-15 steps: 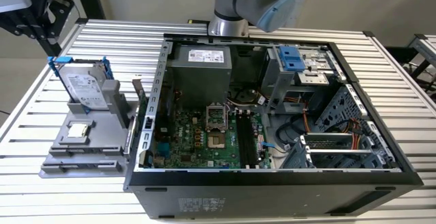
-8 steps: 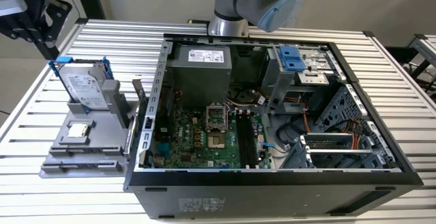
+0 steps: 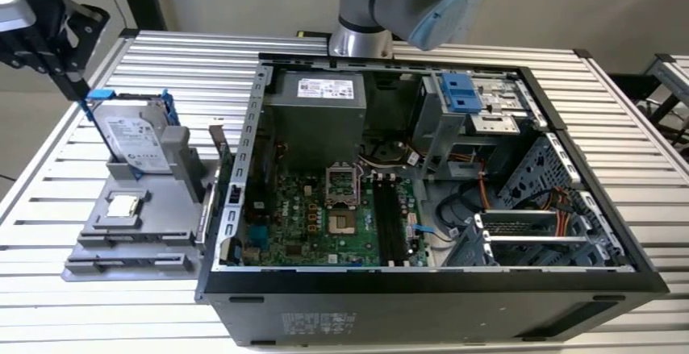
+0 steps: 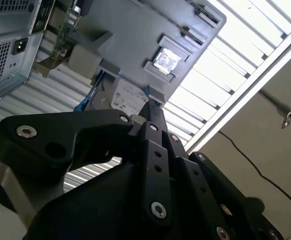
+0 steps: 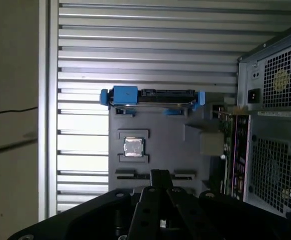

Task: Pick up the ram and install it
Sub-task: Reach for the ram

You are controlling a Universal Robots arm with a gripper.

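Where the ram lies cannot be told from these views. The hand [image 3: 76, 86] is clenched, its fingertips [image 4: 155, 120] pressed together. It hangs over the far end of the grey holder [image 3: 167, 209] on the exterior view's left of the counter [image 3: 603, 112], near the upright hard drive [image 3: 135, 136]. A silver processor chip [image 3: 124, 206] sits in the holder, nearer than the drive. The open computer case [image 3: 431, 306] stands just to the holder's right.

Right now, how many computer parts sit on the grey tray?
3: the hard drive standing upright at one end of the tray, the silver chip lying flat in its middle, and a green circuit card standing at the edge beside the case. Others may be hidden.
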